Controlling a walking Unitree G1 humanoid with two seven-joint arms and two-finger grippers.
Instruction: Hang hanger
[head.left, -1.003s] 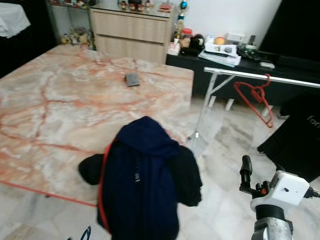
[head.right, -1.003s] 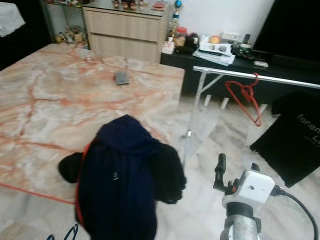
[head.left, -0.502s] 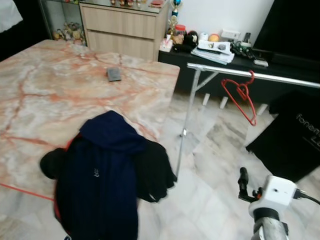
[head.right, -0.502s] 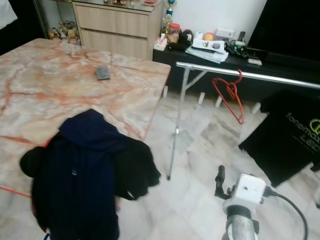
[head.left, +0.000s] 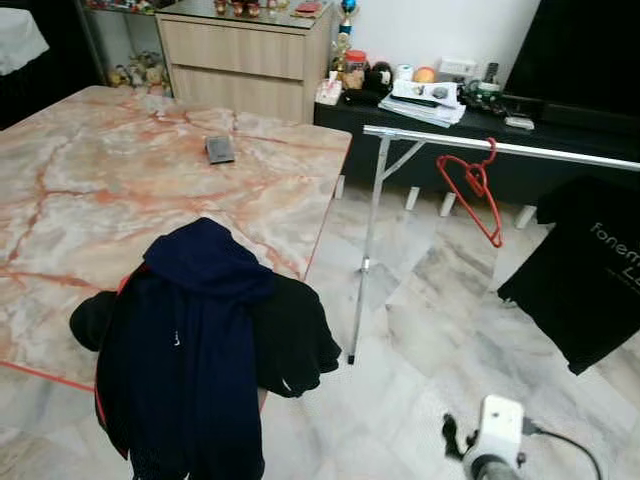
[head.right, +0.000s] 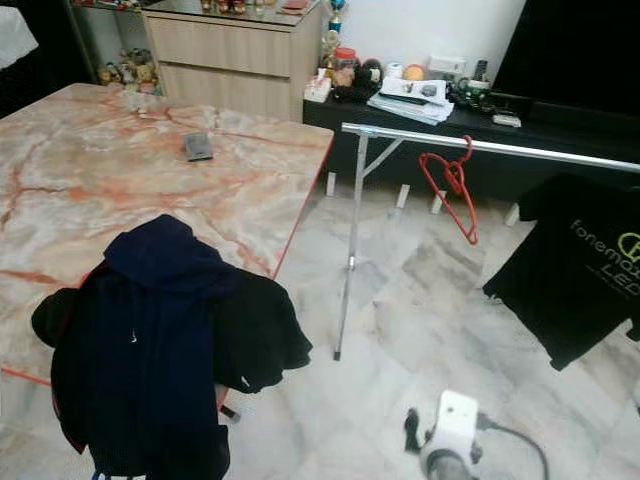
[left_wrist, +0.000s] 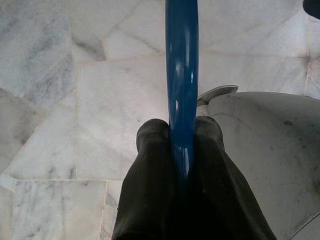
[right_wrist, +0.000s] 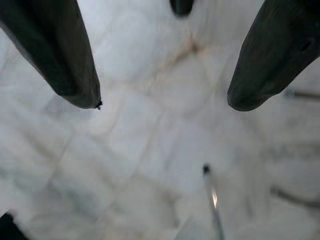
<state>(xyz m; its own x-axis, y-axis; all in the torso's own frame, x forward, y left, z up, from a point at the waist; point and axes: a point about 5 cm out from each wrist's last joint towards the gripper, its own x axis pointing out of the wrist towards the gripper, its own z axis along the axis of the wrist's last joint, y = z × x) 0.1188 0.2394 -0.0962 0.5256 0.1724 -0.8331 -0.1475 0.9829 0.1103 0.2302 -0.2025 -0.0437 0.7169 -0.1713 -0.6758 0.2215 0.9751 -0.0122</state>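
My left gripper (left_wrist: 181, 127) is shut on a blue hanger bar (left_wrist: 181, 75) above the marble floor. A dark navy jacket (head.left: 190, 340) with a red edge hangs in the foreground at the lower left. To the right stands a silver clothes rail (head.left: 500, 145). A red hanger (head.left: 475, 190) and a black printed T-shirt (head.left: 590, 270) hang from it. My right gripper (right_wrist: 162, 100) is open over the floor, with nothing between its fingers. That arm's white wrist (head.left: 495, 435) sits low at the bottom right.
A large pink marble table (head.left: 80, 190) lies to the left, with a small dark object (head.left: 219, 149) on it. Behind stand a wooden cabinet (head.left: 245, 50) and a cluttered low black sideboard (head.left: 450, 105). The rail's leg (head.left: 362, 270) stands on open marble floor.
The camera has shifted, so the rail and table sit differently in the picture. My right arm has dropped lower in the head views. The jacket still hangs in the foreground.
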